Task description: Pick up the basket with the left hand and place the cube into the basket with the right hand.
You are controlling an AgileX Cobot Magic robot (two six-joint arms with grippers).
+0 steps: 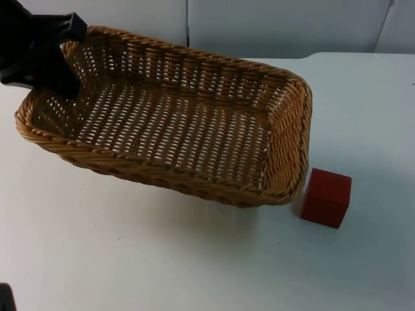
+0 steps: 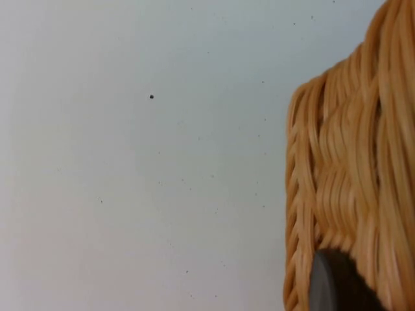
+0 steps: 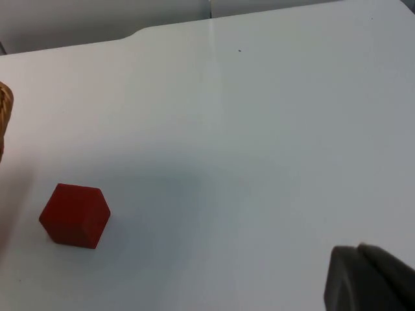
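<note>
At the far left of the top view the left gripper [image 1: 65, 81] reaches down from the upper corner onto the left end of the basket [image 1: 175, 139]. Its black fingers are clamped on the basket's woven wall there, one finger inside the rim. In the left wrist view the same wall [image 2: 350, 188] stands close beside a dark fingertip [image 2: 334, 285], with bare white counter [image 2: 142, 162] stretching away next to it.

The basket is a long, shallow, tan wicker tray with an open-weave floor. It sits tilted, its left end raised in the grip and its right end also held up, clear of the counter [image 1: 162, 259]. Nothing lies inside it.

Just beside the basket's right front corner, on the counter, sits the red cube [image 1: 326, 197]. It is close to the wicker but whether the two touch I cannot tell.

In the right wrist view the cube [image 3: 74, 215] rests on the counter, well apart from the right gripper, whose dark fingertip [image 3: 366, 280] shows; whether its fingers are apart or together I cannot tell.
</note>
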